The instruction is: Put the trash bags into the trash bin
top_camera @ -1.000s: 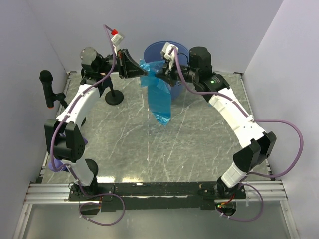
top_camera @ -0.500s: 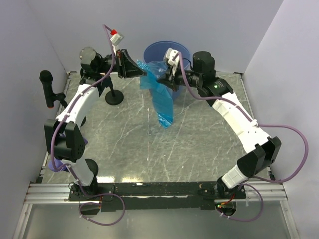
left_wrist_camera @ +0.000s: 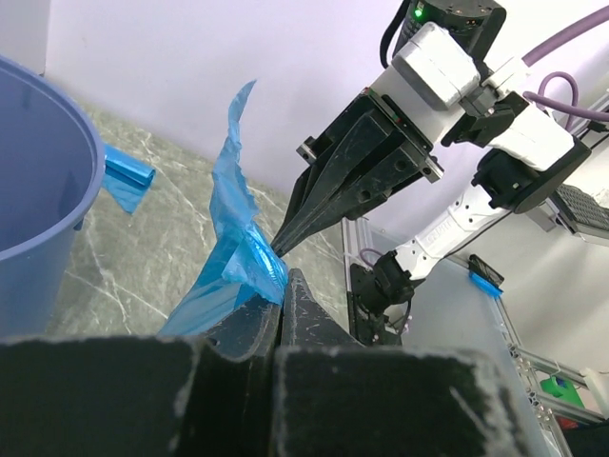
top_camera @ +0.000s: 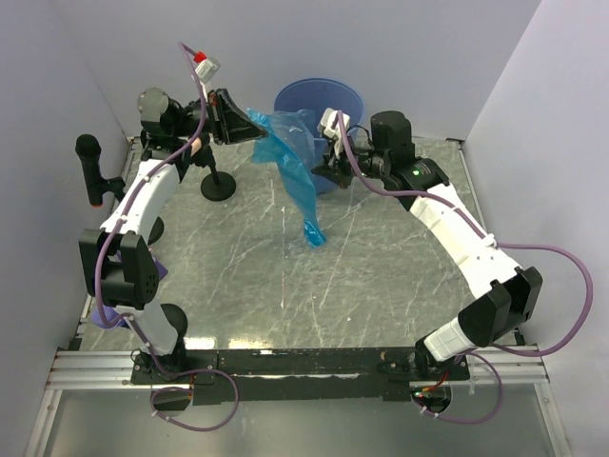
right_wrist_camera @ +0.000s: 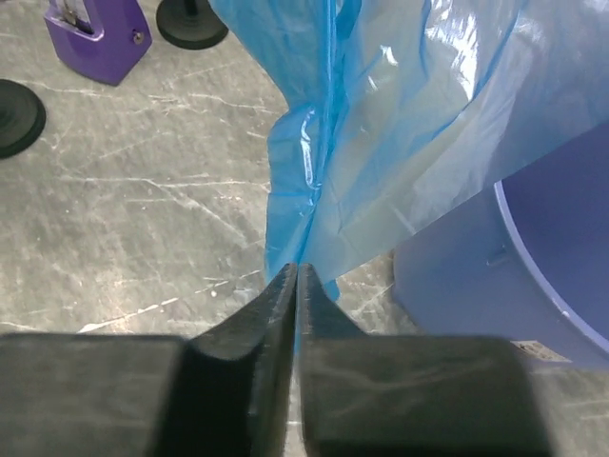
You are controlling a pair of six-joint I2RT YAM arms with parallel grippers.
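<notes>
Trash bag (top_camera: 293, 167) hangs as glossy, crumpled, tapering blue film.

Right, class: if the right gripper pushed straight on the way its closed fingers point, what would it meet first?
The trash bag: its blue film hangs right at the right gripper tips, seemingly touching. Just behind it, judging by the left wrist view, sits the left gripper holding that film.

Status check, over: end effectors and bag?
Left end effector and right end effector both shut on thin translucent blue film bag. Bag hangs outside round rigid blue bucket. No obstruction seen.
</notes>
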